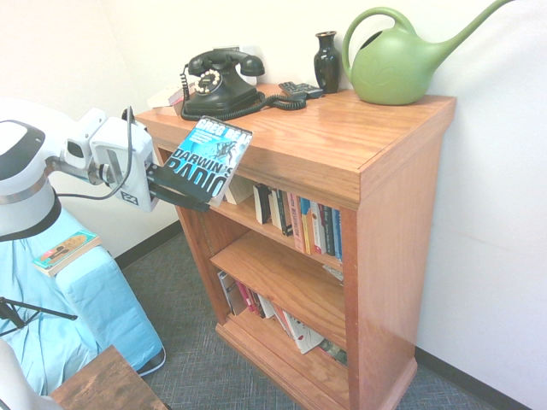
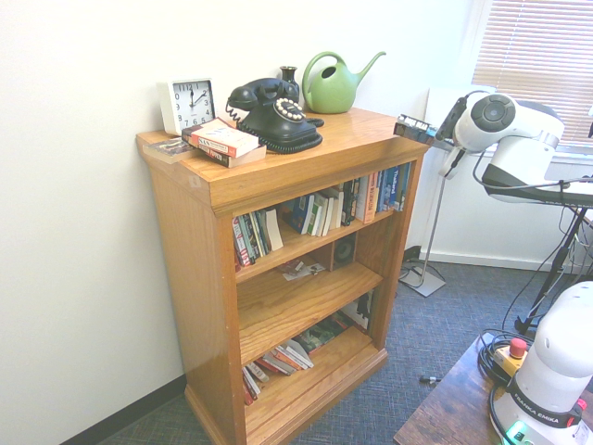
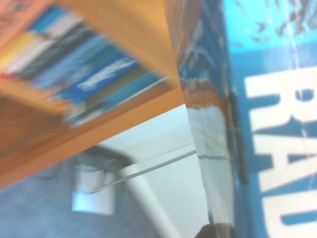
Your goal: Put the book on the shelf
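So the fingers [image 1: 185, 190] are clamped on the Darwin's Radio book [image 1: 208, 161], tilted, its cover facing out, in front of the bookcase's thick top. The shelf [image 1: 272, 224] lies below that, books along it, so I'd say it must drop, then go in. Phone [image 1: 220, 84] and green watering can [image 1: 397, 64] on top.

Blue "DARWIN'S RADIO" book [image 1: 206, 160], tilted, in jaws [image 1: 181, 187]

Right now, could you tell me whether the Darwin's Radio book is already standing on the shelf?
No, the gripper holds it in front of the bookcase.
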Tool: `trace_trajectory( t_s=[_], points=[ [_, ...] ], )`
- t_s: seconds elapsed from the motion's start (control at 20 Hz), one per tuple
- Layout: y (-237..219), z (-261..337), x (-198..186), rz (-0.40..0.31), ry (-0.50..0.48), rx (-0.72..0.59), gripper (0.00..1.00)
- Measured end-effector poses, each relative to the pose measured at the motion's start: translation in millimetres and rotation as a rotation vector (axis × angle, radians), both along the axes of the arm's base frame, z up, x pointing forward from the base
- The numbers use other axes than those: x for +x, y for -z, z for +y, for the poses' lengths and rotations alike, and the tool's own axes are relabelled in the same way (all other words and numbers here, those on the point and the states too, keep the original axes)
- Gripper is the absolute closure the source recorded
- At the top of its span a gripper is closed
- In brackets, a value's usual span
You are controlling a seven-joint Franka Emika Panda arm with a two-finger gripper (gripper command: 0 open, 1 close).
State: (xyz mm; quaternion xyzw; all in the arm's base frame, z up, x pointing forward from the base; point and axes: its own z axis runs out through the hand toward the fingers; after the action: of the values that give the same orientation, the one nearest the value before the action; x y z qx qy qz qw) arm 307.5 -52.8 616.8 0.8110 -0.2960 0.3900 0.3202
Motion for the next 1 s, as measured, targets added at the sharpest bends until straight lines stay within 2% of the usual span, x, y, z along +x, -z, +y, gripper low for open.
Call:
trace_trajectory(
  t_s=[0.3, 0.45, 0.7, 1.0],
  points=[
    [31.3, 55.8, -51.6, 0.007, -0.022, 0.156, 1.0],
    [51.5, 75.7, -65.1, 0.016, -0.038, 0.212, 1.0],
    [72.2, 109.6, -60.5, 0.031, -0.069, 0.312, 1.0],
    [115.4, 146.8, -25.5, 0.08, -0.107, 0.441, 1.0]
  ],
)
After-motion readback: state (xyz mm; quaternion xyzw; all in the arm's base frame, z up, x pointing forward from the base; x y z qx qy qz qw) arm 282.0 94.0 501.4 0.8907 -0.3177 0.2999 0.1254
